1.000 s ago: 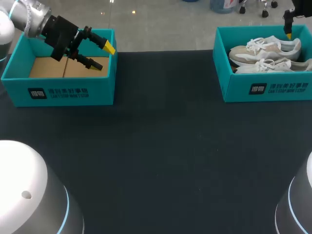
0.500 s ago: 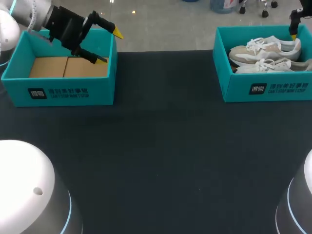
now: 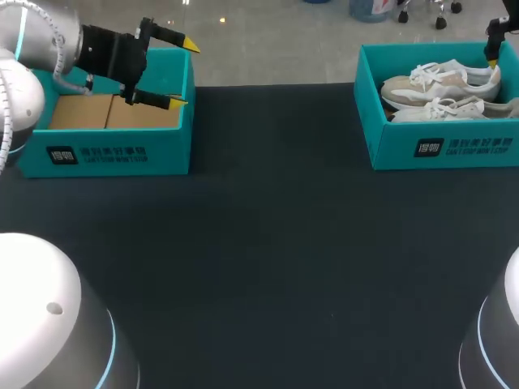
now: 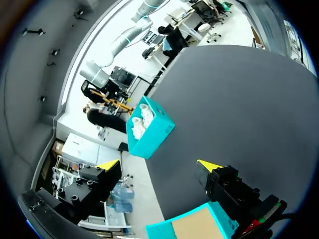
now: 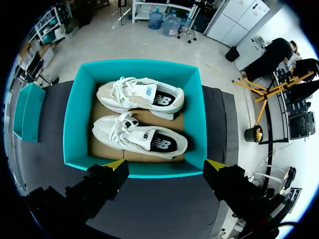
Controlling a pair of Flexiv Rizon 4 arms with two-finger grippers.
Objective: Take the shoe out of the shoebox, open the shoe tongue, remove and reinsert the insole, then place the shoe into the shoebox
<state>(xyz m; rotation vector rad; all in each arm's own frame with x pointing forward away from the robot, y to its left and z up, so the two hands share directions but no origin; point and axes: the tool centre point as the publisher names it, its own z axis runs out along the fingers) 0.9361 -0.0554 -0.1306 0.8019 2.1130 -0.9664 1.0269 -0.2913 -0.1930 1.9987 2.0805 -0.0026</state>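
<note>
You have bright, even overhead light in all three views. The dark table (image 3: 268, 243) is matte and dull, so shadows sink into it. In the right wrist view the white shoes (image 5: 139, 94) read bright yet keep their lace detail, with soft, short shadows on the shoebox (image 5: 77, 124) floor. The white arm shells (image 3: 40, 316) in the head view's near corners look soft. Both wrist views bend straight edges toward their rims.

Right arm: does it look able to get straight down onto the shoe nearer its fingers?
Probably yes. The right gripper hangs open above the open-topped shoebox, and the nearer shoe lies uncovered beside the other shoe, with nothing over it.
</note>
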